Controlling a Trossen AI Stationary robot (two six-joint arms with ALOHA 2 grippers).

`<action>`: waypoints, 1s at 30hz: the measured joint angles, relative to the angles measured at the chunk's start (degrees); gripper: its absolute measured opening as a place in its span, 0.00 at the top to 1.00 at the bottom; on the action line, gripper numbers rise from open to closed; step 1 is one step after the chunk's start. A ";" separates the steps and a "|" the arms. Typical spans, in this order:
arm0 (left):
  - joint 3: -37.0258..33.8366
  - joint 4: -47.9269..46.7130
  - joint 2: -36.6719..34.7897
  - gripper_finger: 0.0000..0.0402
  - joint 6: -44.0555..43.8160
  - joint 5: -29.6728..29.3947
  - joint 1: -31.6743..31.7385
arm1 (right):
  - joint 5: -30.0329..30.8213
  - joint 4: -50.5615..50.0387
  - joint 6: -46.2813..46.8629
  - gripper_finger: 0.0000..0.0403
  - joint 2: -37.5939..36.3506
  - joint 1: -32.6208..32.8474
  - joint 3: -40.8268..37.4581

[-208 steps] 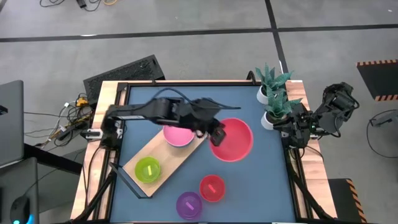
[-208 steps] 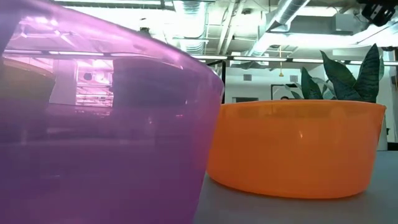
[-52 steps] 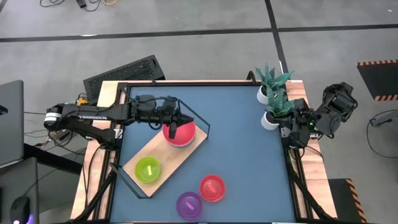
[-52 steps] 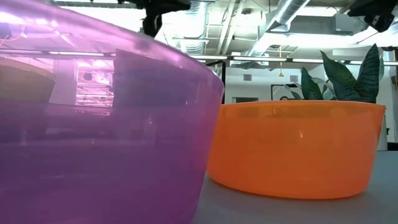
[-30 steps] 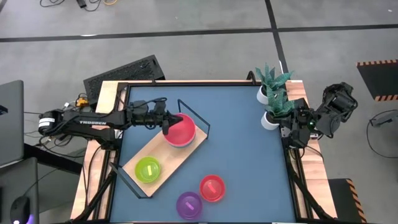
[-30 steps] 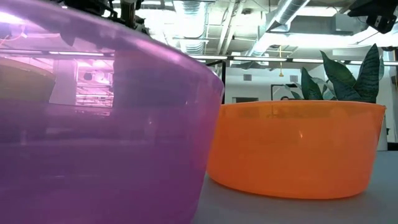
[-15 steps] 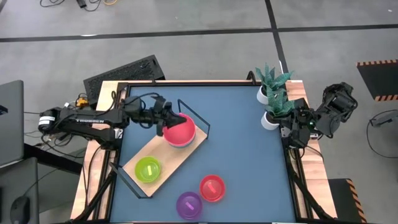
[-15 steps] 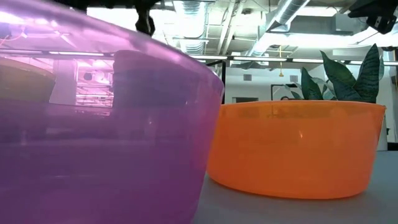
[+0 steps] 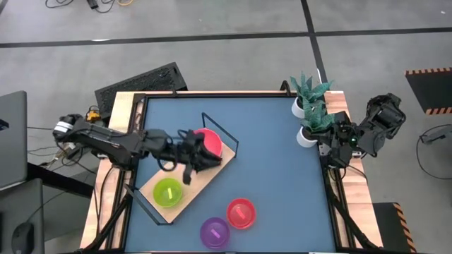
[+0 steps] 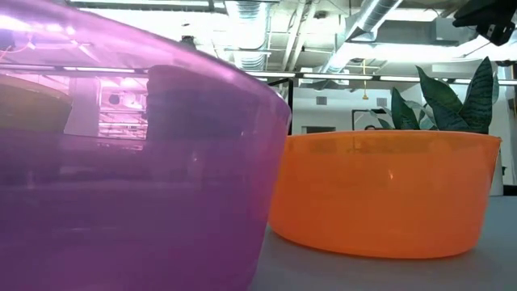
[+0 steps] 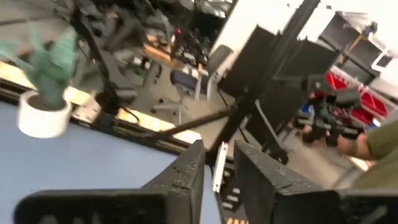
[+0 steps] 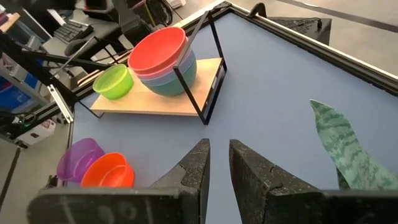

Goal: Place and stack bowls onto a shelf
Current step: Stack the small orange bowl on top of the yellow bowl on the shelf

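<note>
A large red bowl (image 9: 208, 141) sits on top of a stack of nested bowls at the far end of the wooden shelf (image 9: 192, 186). A lime green bowl (image 9: 168, 191) stands on the shelf's near end. A small red bowl (image 9: 240, 213) and a purple bowl (image 9: 215, 232) stand on the blue table near its front edge. My left gripper (image 9: 210, 161) hovers over the shelf just near-side of the stack, pointing level; its fingers (image 11: 189, 171) stand a little apart with nothing between them. My right gripper (image 12: 219, 158) waits open at the table's right edge.
Two white pots with green plants (image 9: 311, 113) stand at the table's far right corner, beside my right arm. The shelf's thin black wire frame (image 12: 205, 68) rises beside the bowl stack. Bare blue tabletop (image 9: 282, 176) lies between the shelf and the plants.
My left gripper has come off the red bowl's left rim and swung toward the table's near edge, now hovering over the shelf beside the stack. The red bowl stays nested on the stack.
</note>
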 joint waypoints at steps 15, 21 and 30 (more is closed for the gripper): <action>19.36 -23.92 14.60 0.69 0.14 0.80 -6.59 | -0.31 -0.81 0.14 0.78 0.00 0.00 0.00; 25.60 -37.19 18.78 0.70 -2.05 0.10 -8.27 | -0.35 -0.89 0.17 0.78 0.00 0.00 0.00; 26.20 -39.33 21.71 0.70 -2.59 -2.21 -11.13 | -0.37 -1.75 0.17 0.78 0.00 0.01 0.00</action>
